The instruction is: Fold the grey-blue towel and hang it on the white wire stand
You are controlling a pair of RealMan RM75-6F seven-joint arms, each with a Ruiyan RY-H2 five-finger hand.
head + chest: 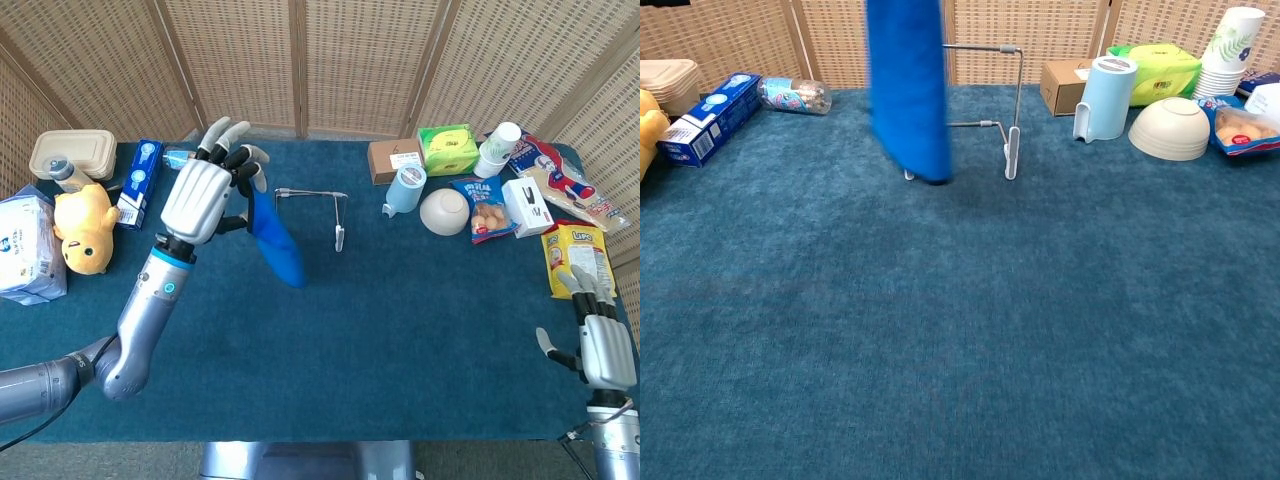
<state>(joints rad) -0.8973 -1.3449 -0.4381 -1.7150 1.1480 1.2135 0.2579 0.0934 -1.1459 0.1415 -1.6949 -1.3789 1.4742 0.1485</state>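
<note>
My left hand [205,195] is raised above the table and holds the folded blue towel [276,242] by one end. The towel [907,90] hangs straight down, its lower end just off the cloth, in front of the left side of the white wire stand [322,214]. In the chest view the stand [1002,110] rises behind the towel and the left hand is out of frame above. My right hand [600,335] is held above the table's right edge, fingers extended, holding nothing.
On the left are a yellow plush toy [85,227], a tissue pack [25,245], a blue box [139,181] and a lidded container [71,151]. At the back right stand a blue jug [405,188], a white bowl [445,211], snack packs and a cup stack [497,148].
</note>
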